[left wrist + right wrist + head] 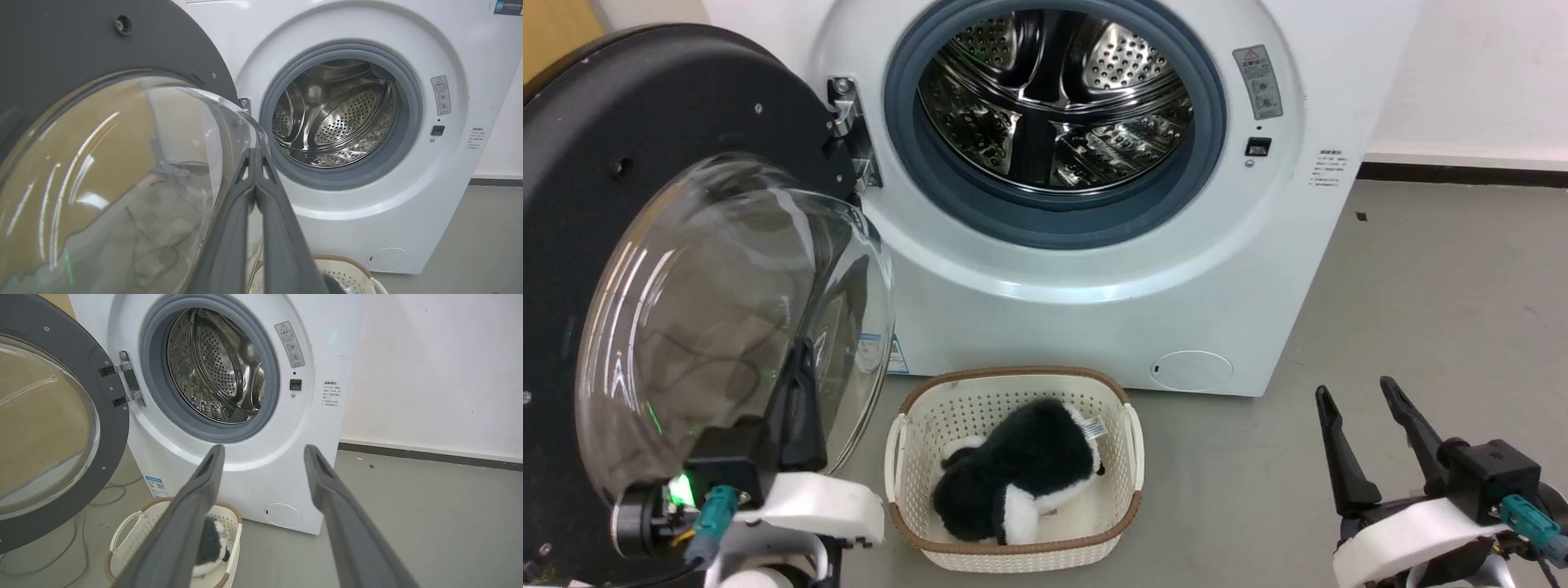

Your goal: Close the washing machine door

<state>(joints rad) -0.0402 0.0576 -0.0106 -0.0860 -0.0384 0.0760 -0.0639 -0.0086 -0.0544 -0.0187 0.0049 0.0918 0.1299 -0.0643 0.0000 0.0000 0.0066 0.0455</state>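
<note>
Washing machine door [572, 204] hangs wide open. Left gripper [255, 153], fingers [241, 220] pressed together, is beside its glass bowl [727, 310]; right gripper [1356, 390] gapes wide.

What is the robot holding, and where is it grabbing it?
Nothing. The left gripper has its jaws shut with nothing between them, beside the glass bowl of the washing machine door. The right gripper is open and empty.

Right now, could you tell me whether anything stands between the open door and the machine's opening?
Nothing visible blocks the opening. The basket holding a plush toy sits on the floor under the path of the door; whether the door clears its rim, I cannot tell.
</note>
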